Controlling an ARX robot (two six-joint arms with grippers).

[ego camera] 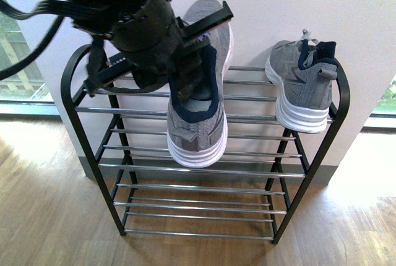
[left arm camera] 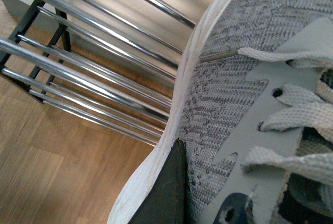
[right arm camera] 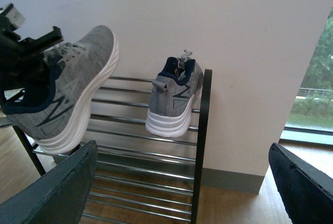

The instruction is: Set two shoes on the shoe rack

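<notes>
Up in the upper-left of the front view, the left gripper [ego camera: 197,52] is clamped on the dark collar of a grey sneaker [ego camera: 198,117]. In the left wrist view a dark finger [left arm camera: 167,193] presses against the knit side, just beside the white sole. The sneaker hangs tilted at the centre of the front view, heel low and toward the camera, toe raised toward the white wall [ego camera: 278,6]. It is above the top tier of the shoe rack [ego camera: 73,93]; whether the sole touches the bars cannot be told. A second sneaker [ego camera: 300,90] rests on the top tier at the right, just beside the black side frame. The right gripper [right arm camera: 182,151] is spread wide, its two fingers at the lower corners. The rack stands on a wood floor [ego camera: 49,216].
</notes>
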